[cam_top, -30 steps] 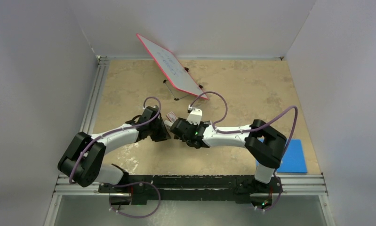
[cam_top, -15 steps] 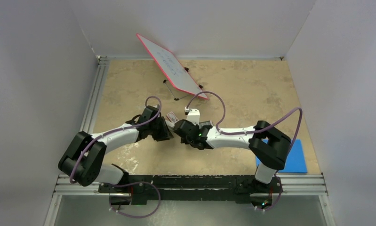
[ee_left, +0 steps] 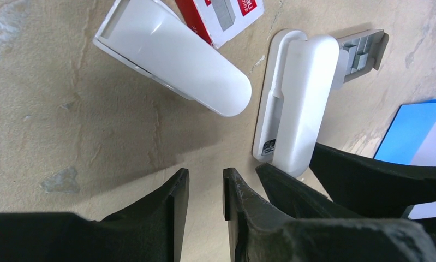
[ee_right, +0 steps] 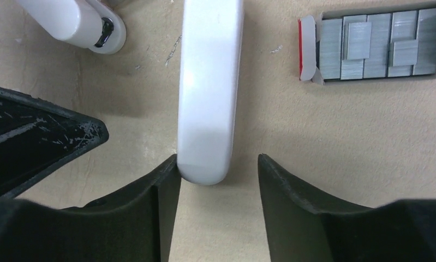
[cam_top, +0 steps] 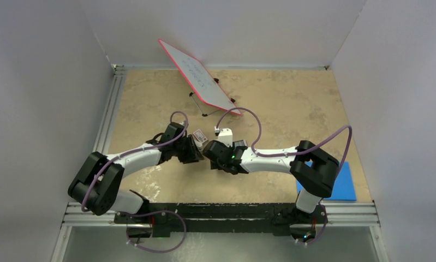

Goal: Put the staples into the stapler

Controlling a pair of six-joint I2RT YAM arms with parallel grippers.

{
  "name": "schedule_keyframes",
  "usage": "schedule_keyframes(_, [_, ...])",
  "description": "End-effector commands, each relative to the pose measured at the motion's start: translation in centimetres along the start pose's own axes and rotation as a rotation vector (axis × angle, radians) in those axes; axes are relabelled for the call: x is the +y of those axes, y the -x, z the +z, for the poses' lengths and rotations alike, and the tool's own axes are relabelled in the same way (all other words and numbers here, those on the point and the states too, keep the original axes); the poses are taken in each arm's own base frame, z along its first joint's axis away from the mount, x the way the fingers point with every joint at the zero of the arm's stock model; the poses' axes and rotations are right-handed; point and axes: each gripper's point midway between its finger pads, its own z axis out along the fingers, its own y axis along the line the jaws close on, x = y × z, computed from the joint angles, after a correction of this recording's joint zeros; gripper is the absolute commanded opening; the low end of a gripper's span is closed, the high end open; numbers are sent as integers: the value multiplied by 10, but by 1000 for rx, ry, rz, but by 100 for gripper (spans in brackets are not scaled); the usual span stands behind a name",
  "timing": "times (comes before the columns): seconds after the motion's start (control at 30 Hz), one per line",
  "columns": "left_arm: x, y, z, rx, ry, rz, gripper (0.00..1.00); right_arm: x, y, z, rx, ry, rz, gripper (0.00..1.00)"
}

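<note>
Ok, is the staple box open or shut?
Open: in the right wrist view the staple box lies with its red flap folded back and grey staple strips showing inside.

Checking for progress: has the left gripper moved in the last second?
Yes. In the top view the left gripper has edged slightly right, closer to the spot below the whiteboard's lower corner.
</note>
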Motion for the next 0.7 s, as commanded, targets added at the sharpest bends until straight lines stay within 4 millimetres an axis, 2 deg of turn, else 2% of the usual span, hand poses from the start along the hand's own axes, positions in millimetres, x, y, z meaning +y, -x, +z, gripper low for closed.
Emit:
schedule_keyframes(0.0, [-9,1,1,1,-58,20,31,9,23,-11,-61,11,89,51])
schedule_keyframes(0.07, [-10,0,2,6,-70,16,34,11,27,-11,-76,15,98,45])
schedule_keyframes(0.1, [-10,-2,2,14,-78,15,36,12,27,-12,-76,20,101,38])
schedule_keyframes(0.23, [-13,-6,3,32,-100,21,42,14,30,-14,-80,29,113,30])
schedule_keyframes(0.3, [-12,-10,5,52,-102,20,44,14,30,-15,-78,28,113,32])
schedule_keyframes(0.43, [-15,-11,7,55,-129,24,50,14,31,-15,-81,19,111,46])
schedule_keyframes(0.67, [-14,-11,9,58,-126,18,50,14,34,-14,-90,11,109,45])
